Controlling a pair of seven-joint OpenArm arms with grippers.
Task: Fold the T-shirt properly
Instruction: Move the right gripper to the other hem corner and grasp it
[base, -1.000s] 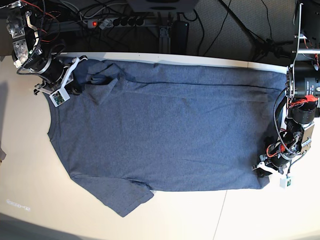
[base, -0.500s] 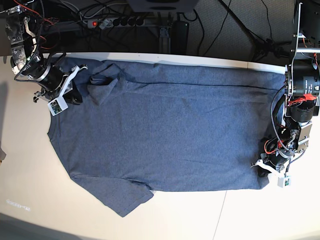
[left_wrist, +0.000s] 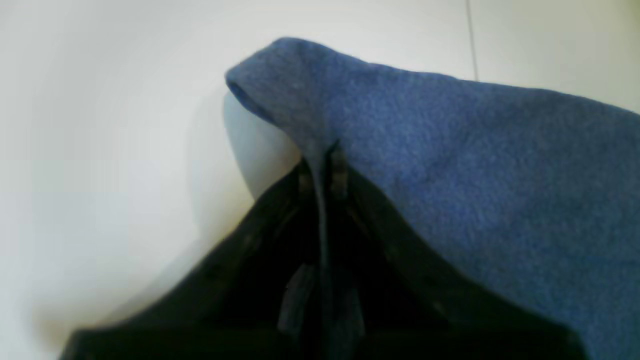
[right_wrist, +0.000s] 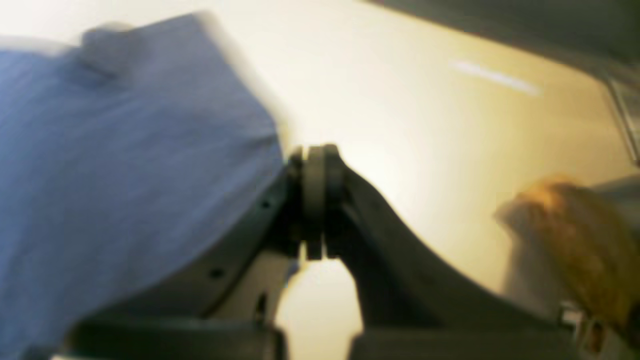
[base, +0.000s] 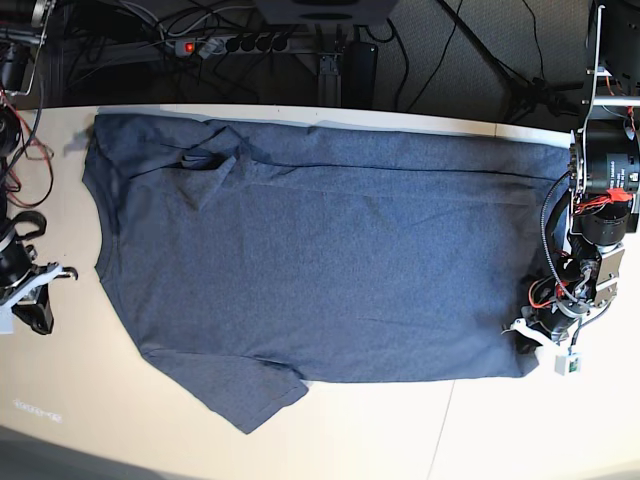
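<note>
The blue-grey T-shirt (base: 320, 260) lies spread out flat on the pale table (base: 380, 430), plain side up. Its far-left sleeve (base: 205, 165) is folded over onto the body. My left gripper (base: 525, 338) is at the shirt's near right hem corner. In the left wrist view this gripper (left_wrist: 322, 167) is shut on a peak of the shirt's fabric (left_wrist: 475, 165), raised a little off the table. My right gripper (base: 38, 318) is off the shirt at the table's left edge. In the blurred right wrist view it (right_wrist: 315, 165) is shut and empty, with the shirt (right_wrist: 125, 150) beside it.
A power strip (base: 235, 43) with a red light and cables lie behind the table's far edge. The left arm's base (base: 605, 170) stands at the right edge. A blurred brownish shape (right_wrist: 575, 235) shows at the right of the right wrist view.
My right arm has left the shirt's far-left sleeve and swung toward the near left, off the cloth. My left gripper has shut on the hem corner.
</note>
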